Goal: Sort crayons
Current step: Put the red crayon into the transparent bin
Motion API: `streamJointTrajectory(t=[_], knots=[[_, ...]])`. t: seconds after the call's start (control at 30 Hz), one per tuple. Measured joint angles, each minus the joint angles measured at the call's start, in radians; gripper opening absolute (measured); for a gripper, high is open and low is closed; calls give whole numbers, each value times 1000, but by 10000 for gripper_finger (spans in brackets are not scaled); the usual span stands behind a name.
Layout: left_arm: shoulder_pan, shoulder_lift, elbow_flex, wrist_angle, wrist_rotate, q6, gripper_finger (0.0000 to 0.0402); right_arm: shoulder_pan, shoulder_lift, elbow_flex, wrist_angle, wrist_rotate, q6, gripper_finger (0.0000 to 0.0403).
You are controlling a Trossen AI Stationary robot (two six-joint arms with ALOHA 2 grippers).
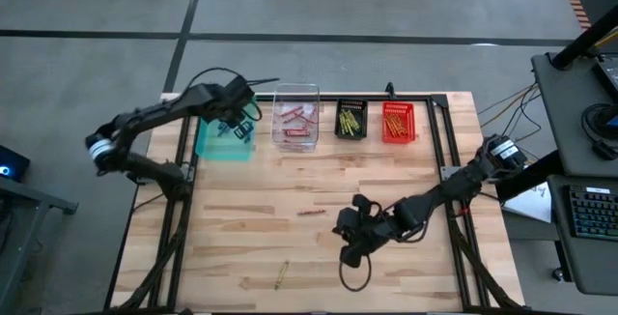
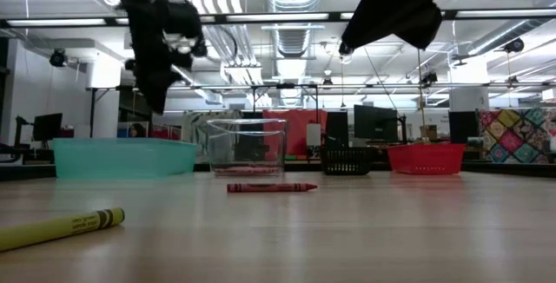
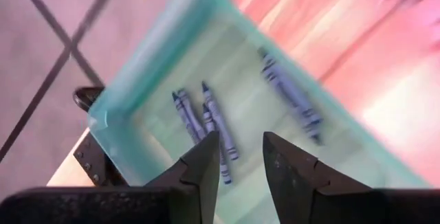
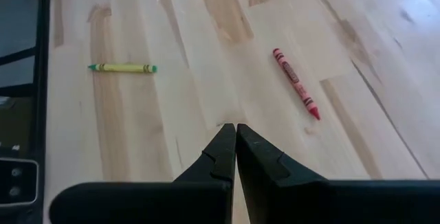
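1. The left gripper [image 3: 238,157] hangs over the teal bin [image 1: 214,146] at the table's far left, its jaws apart with nothing between them.
2. Straight beneath those jaws, blue crayons [image 3: 206,124] lie loose on the teal bin's floor, not touching the jaws.
3. The right gripper [image 4: 234,148] hovers above the near middle of the table [image 1: 386,189], its jaws pressed together and empty.
4. A red crayon [image 1: 310,213] lies flat on the bare wood just left of the right gripper, apart from it.
5. A yellow crayon [image 1: 281,274] lies nearer the table's near edge, left of that gripper and well apart from the red one.
6. Along the far edge, right of the teal bin, stand a clear bin [image 1: 295,117] with red crayons, a black bin [image 1: 351,120] with yellow ones, and a red bin [image 1: 399,122] with orange ones.
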Motion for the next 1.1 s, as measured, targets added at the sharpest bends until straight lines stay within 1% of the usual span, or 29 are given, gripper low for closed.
streamJointTrajectory(t=[0.13,0.33,0.47,0.57,0.7,0.83,0.97,1.1], knots=[[-121,-168,-42,17,0,-90,90,-41,0,0,0,-39,-8,9],[-376,-412,-175,96,-7,-290,88,-108,0,0,0,-88,-74,9],[-557,-548,-291,219,-11,-415,87,-154,0,0,0,-129,-118,9],[-686,-624,-381,343,-49,-481,87,-188,0,0,0,-157,-142,9],[-832,-682,-484,528,-112,-532,87,-226,0,0,0,-181,-185,9],[-932,-697,-553,692,-166,-534,87,-262,3,0,3,-210,-225,9],[-979,-694,-586,808,-190,-492,87,-304,16,0,15,-263,-262,9],[-981,-691,-585,839,-193,-447,87,-348,58,27,17,-303,-336,9]])
